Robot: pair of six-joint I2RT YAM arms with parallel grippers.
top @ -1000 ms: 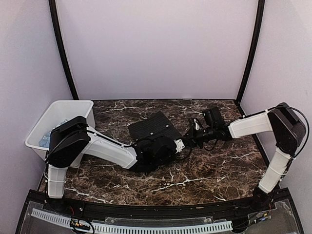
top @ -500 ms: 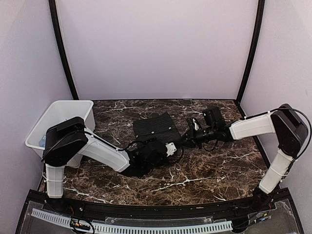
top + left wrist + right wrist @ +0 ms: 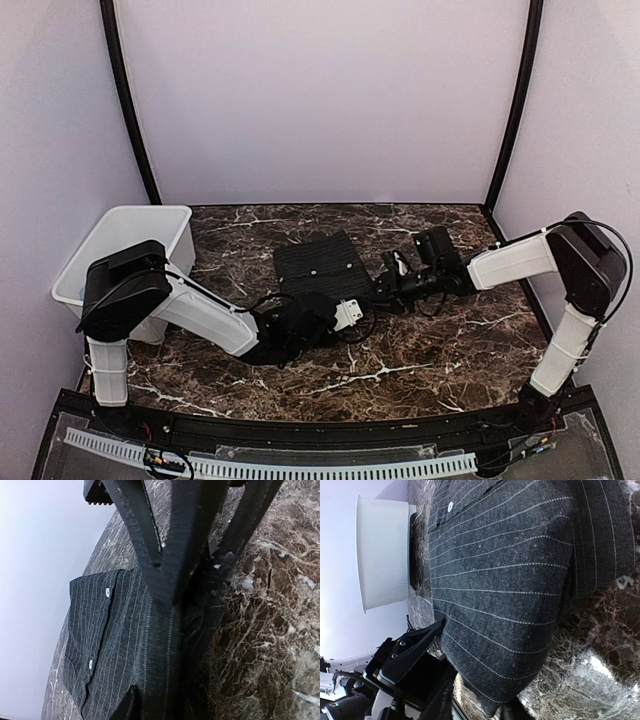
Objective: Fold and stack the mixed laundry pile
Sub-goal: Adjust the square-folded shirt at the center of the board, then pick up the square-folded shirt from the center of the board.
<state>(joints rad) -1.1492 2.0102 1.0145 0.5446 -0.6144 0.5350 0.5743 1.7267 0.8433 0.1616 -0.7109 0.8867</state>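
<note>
Two white-and-black robot arms reach in over a dark marbled bench (image 3: 440, 350) and meet at one garment. It is a black pinstriped shirt (image 3: 318, 262), folded into a rough rectangle near the middle of the bench, slightly toward the back. From where I stand it is the only piece of laundry I can make out. The left tool (image 3: 315, 315) sits low at the shirt's near edge, and from above its dark body covers that part of the cloth. Close up, its fingers (image 3: 172, 555) stand narrow, pinching a raised ridge of the striped fabric between them. The right tool (image 3: 382, 291) is at the shirt's right edge. In its own close view both fingertips show, blurred, at the bottom edge. They stand close together, with a corner of the shirt dipping down between them, but I cannot tell whether this tool is gripping. Two small white buttons (image 3: 107, 592) show on the shirt in the left close view, and one in the right. One white plastic bin (image 3: 130, 240) stands at the bench's left edge, well apart from the shirt. The left arm's shoulder hides its near end, and what lies inside is too unclear to name.
</note>
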